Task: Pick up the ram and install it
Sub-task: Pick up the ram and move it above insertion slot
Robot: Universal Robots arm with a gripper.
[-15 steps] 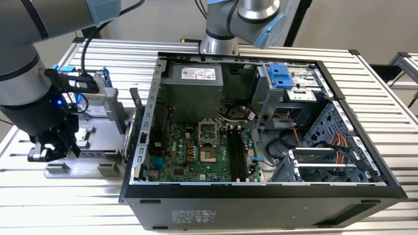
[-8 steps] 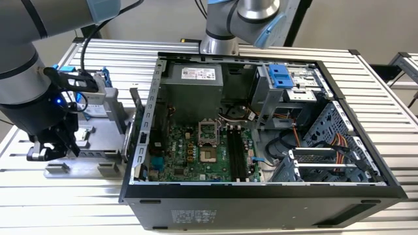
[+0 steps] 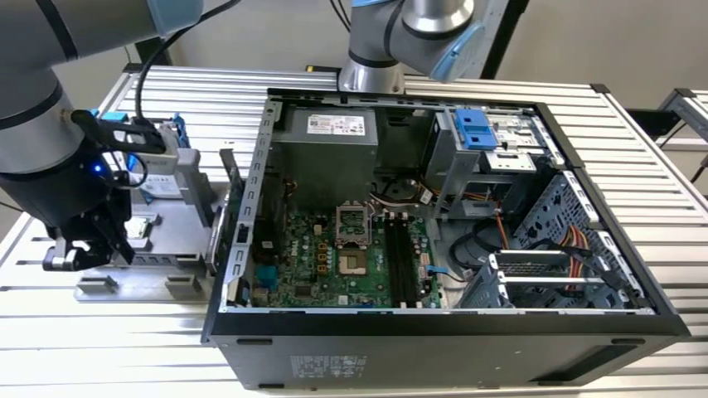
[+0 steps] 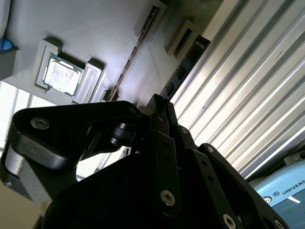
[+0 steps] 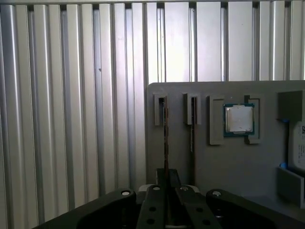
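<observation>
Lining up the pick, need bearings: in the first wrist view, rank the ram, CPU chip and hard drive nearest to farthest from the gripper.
1. ram: on edge in a slot of the grey holder, in line with the gripper.
2. CPU chip: in its pocket, further along the holder.
3. hard drive: beyond the chip, cut by the picture's edge.

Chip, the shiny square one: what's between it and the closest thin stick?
In the first wrist view, one raised gray block of the tray stands between the chip and the nearest ram stick; otherwise bare tray.
</observation>
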